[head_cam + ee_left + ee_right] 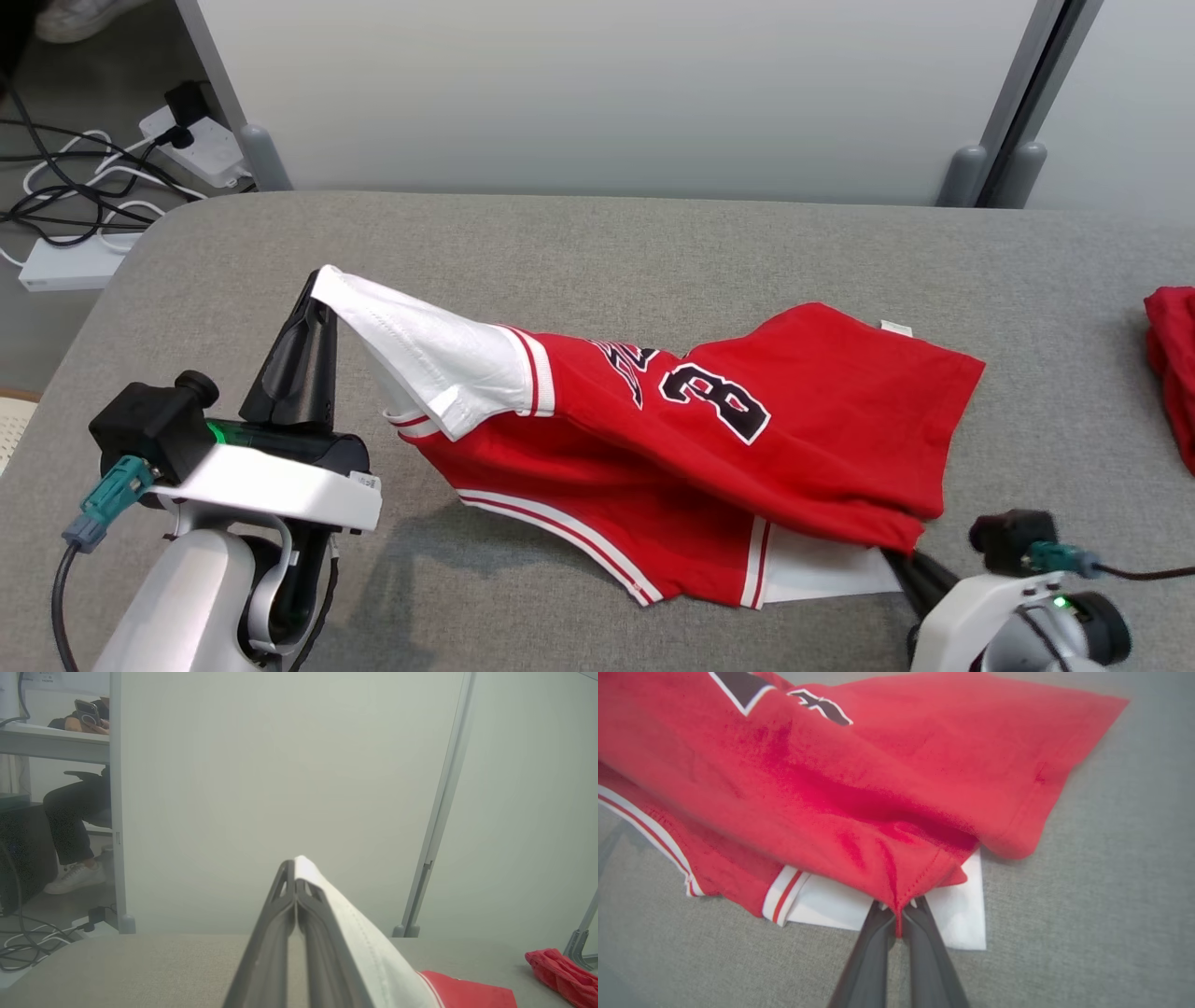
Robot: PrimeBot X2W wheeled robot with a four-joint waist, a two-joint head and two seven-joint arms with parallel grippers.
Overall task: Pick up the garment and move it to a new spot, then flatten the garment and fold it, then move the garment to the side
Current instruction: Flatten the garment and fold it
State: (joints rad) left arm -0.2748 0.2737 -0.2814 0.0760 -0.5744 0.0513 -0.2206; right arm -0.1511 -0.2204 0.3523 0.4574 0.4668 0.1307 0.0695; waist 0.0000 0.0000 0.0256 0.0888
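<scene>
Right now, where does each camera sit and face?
Head view: on the head, facing down at the jersey; left fingers and right fingers show.
Left wrist view: on that wrist, along the left fingers pinching the white sleeve, toward the wall.
Right wrist view: on that wrist, along the right fingers at the hem.
Head and left wrist share another red cloth.

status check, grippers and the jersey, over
Left gripper shut on white sleeve of red fabric jersey with black number 8, held up. Right gripper shut on its red hem, low by grey table. Second red cloth far right, apart.
</scene>
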